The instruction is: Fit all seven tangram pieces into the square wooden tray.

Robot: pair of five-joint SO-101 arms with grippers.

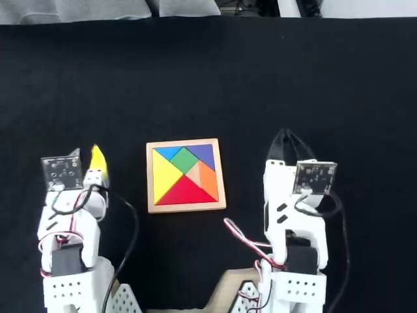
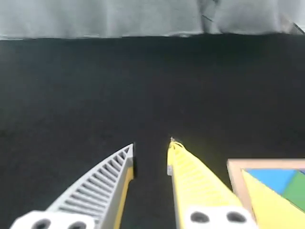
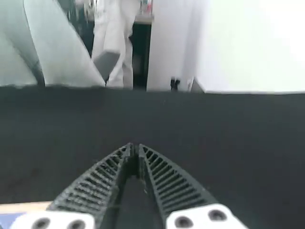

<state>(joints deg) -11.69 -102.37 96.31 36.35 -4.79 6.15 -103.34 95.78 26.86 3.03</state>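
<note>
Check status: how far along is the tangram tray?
Done, it looks like: the wooden tray is filled edge to edge with coloured pieces, seven colours, no gap visible from the high view. In hand: nothing. The left gripper is open and empty near the tray, and the right gripper is shut on nothing. Left: nothing apparent to place.

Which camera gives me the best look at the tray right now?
The high view: it shows the whole tray from above, all four sides and the pieces inside. The left wrist view catches one corner; the right wrist view, a sliver of rim.
</note>
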